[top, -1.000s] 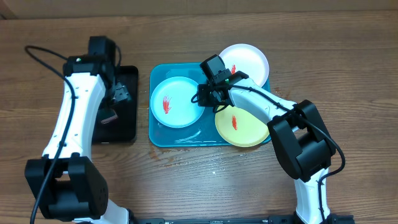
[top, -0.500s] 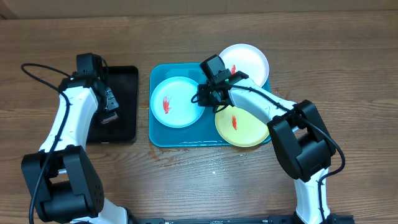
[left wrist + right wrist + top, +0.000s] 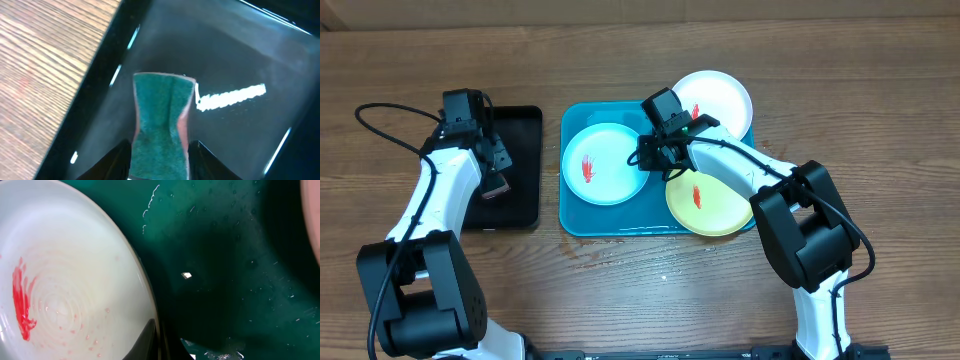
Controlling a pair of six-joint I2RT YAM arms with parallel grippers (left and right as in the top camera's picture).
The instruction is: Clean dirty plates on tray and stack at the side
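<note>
The plates [image 3: 605, 165] lie on the tray [image 3: 620, 216]: blue-rimmed left, white [image 3: 725, 100] far-right, yellow-green [image 3: 718, 208] near-right. Mid-tray, the right gripper [image 3: 156, 341], pressed together, sits at the blue rim. Left of the tray, the left gripper [image 3: 160, 161] hovers part open over a green sponge [image 3: 162, 107] in a black tray [image 3: 240, 50].

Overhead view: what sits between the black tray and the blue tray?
Nothing sits there. Only a narrow strip of bare wooden table separates the black tray from the blue tray. The overhead view shows it.
</note>
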